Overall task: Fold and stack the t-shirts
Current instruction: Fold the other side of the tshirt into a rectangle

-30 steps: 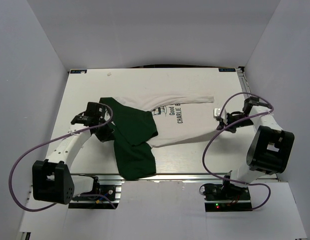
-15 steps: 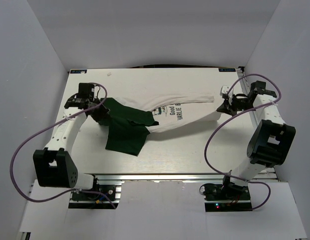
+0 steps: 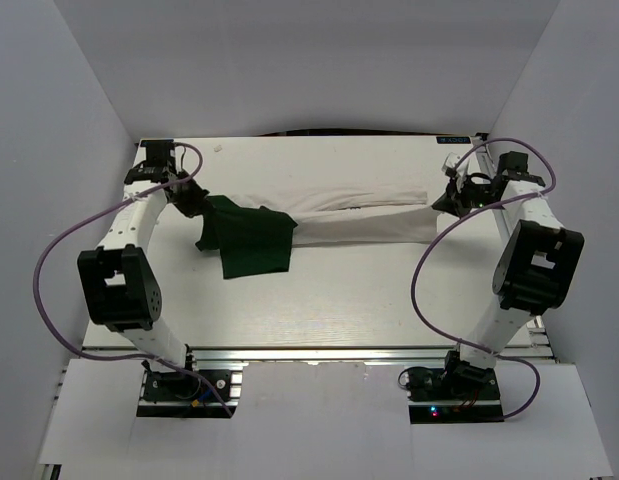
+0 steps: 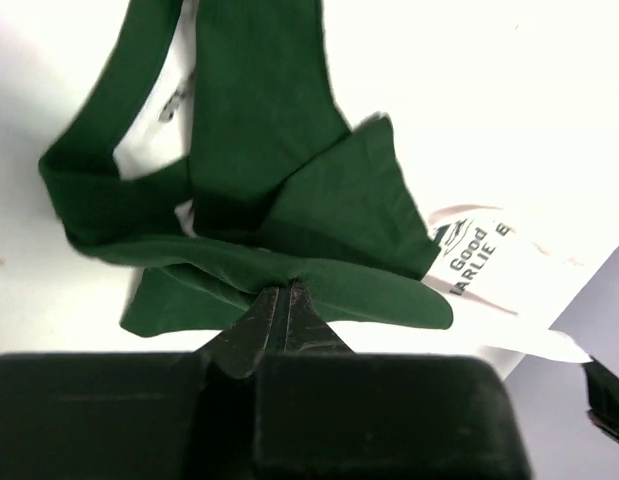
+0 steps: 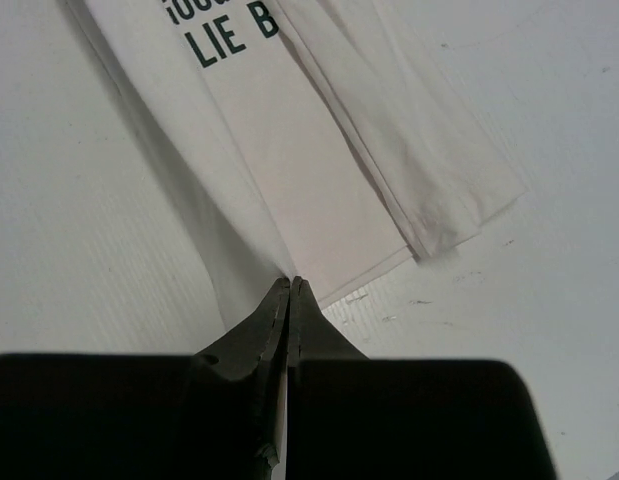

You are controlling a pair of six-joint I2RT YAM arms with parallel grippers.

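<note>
White t-shirt spans left pincer to right pincer.

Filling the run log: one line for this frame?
left gripper: shut on t-shirt, green end | right gripper: shut on white end | t-shirt: stretched between them

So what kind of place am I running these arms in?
Most likely a lab robot test cell, not a home: plain white walls box in a white table, an aluminium rail edges its near side, and one t-shirt is the workpiece.
</note>
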